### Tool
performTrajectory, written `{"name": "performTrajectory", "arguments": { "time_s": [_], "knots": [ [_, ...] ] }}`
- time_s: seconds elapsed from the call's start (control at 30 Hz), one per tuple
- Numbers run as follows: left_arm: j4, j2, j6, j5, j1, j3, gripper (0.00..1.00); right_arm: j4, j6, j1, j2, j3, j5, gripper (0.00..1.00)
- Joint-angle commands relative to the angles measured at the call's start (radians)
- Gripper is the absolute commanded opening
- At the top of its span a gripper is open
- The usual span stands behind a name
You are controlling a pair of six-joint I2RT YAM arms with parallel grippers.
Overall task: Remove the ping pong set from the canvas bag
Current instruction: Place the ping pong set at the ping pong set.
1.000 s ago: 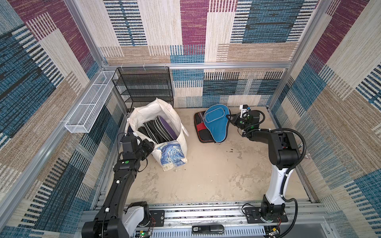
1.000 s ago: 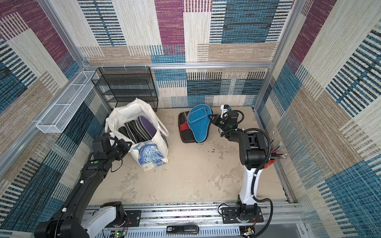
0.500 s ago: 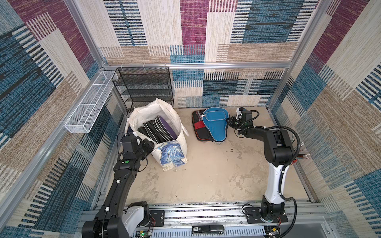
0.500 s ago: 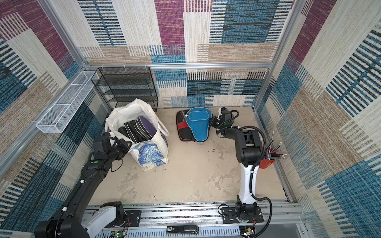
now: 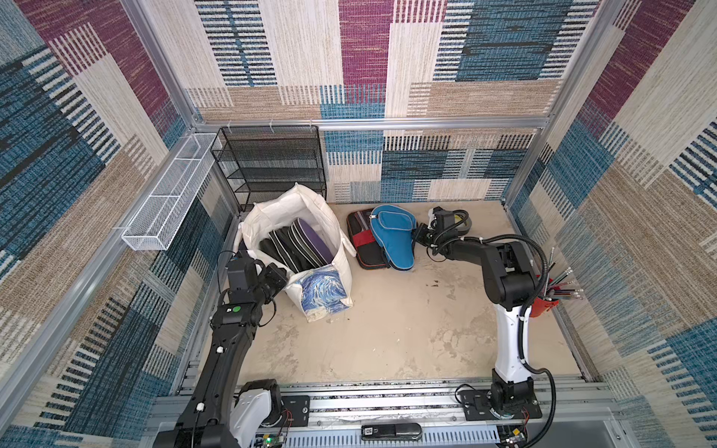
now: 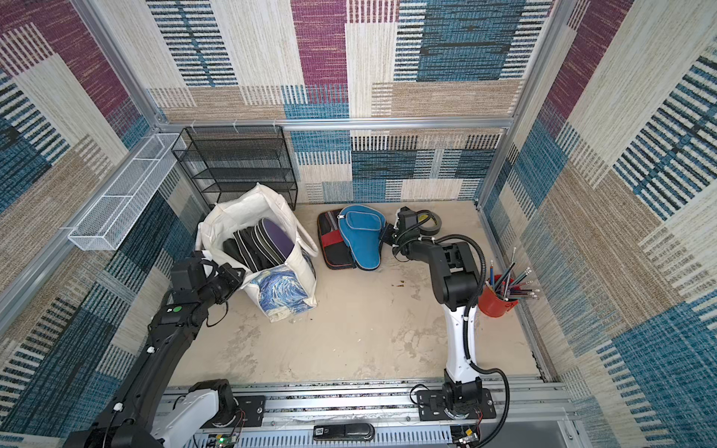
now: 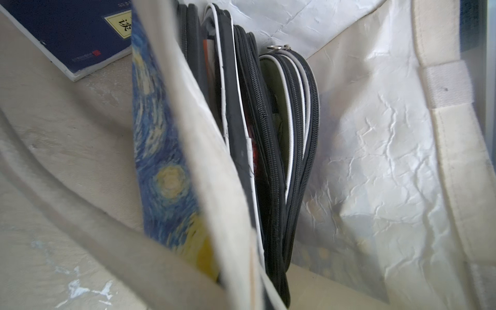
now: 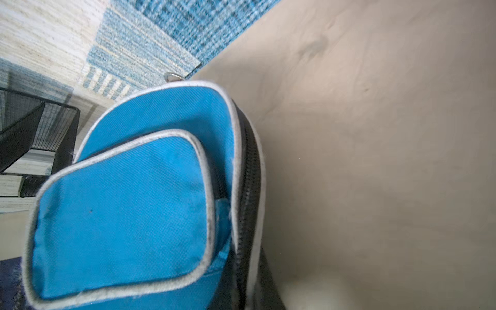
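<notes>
The right gripper is pinching, fingers together, the right side edge of the blue ping pong case, which is lying outside the canvas bag across a red-and-black case, while the left gripper is clamping the bag's near rim.

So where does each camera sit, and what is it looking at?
Top views: high in front, looking down at the table; both arms show, left gripper and right gripper.
Left wrist: on the left arm, looking into the canvas bag at zipped cases; fingers unseen.
Right wrist: on the right arm, close on the blue case; fingertips at the bottom edge.
Shared: both top views show the canvas bag and blue case too.
</notes>
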Motion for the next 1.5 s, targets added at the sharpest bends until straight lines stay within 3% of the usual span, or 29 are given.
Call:
{"name": "performTrajectory", "arguments": {
  "time_s": [0.0,0.17,0.2,0.3,0.57,0.83,1.07,1.47],
  "knots": [
    [-0.033,-0.015,0.041,-0.043,0.009,0.020,0.00,-0.031,0.033,0.017,0.018,0.001,-0.008,0.00],
    [-0.059,-0.036,0.052,-0.049,0.022,0.025,0.00,-0.002,0.055,0.034,0.015,-0.002,-0.017,0.00],
    [-0.063,-0.040,0.053,-0.048,0.023,0.024,0.00,0.004,0.057,0.035,0.011,-0.006,-0.022,0.07],
    [-0.064,-0.049,0.053,-0.047,0.028,0.016,0.00,0.033,0.052,0.035,-0.026,-0.037,-0.018,0.45],
    [-0.034,-0.049,0.034,-0.018,0.035,0.007,0.00,0.034,-0.037,0.035,-0.190,-0.088,0.032,1.00],
    [-0.010,-0.032,0.027,-0.007,0.036,0.011,0.00,0.001,-0.162,0.081,-0.385,-0.111,0.005,0.99],
    [0.004,-0.022,0.024,0.006,0.037,0.015,0.00,-0.153,-0.391,0.250,-0.470,0.072,-0.033,0.99],
    [0.168,0.010,-0.009,0.104,0.038,-0.023,0.00,-0.509,-0.643,0.574,-0.257,0.550,-0.030,1.00]
  ]
}}
